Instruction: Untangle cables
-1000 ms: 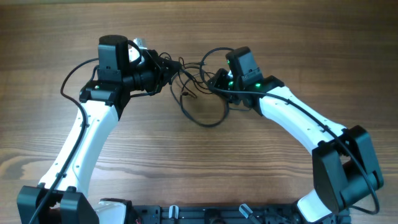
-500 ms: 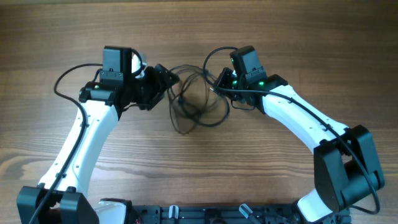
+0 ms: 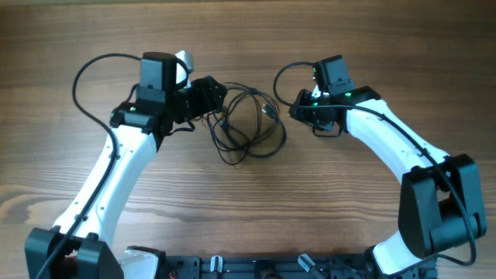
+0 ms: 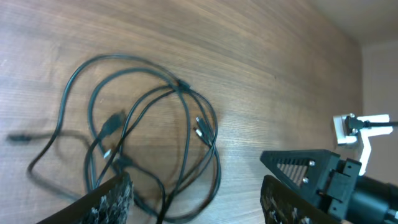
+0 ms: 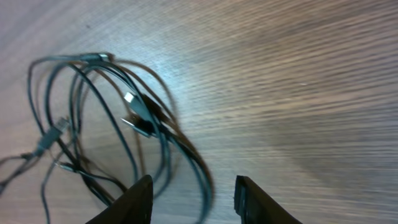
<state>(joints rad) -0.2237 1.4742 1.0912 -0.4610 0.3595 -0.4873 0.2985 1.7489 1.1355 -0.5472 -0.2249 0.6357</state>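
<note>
- Wooden table (image 3: 387, 46): brown grain runs across the whole overhead view, and everything else lies on it or hangs over it.
- Cables (image 3: 226, 124): thin black wires in one loose tangle of overlapping loops. The tangle sits a little toward 12 o'clock from the table's centre, between the two grippers.
- Plugs (image 4: 200, 127): small dark ends inside the loops. In the left wrist view they lie at about 5 o'clock from the point where several wires cross, and one free end trails out toward 9 o'clock.
- Left gripper (image 3: 211, 97): at 9 o'clock of the tangle, over its nearest loops. The jaws are spread wide and hold nothing. In its own view the wires run along the table beneath the gap, clear of both fingers (image 4: 109, 199).
- Right gripper (image 3: 301, 112): at 3 o'clock of the tangle, just beside the outermost loop. The jaws are parted with nothing clamped. Its own view is blurred, but shows one loop passing under a gap far wider than the wire.
- Arm cords (image 3: 78, 77): thicker black leads arching off each white arm (image 3: 116, 170) toward 12 o'clock, separate from the tangle.
</note>
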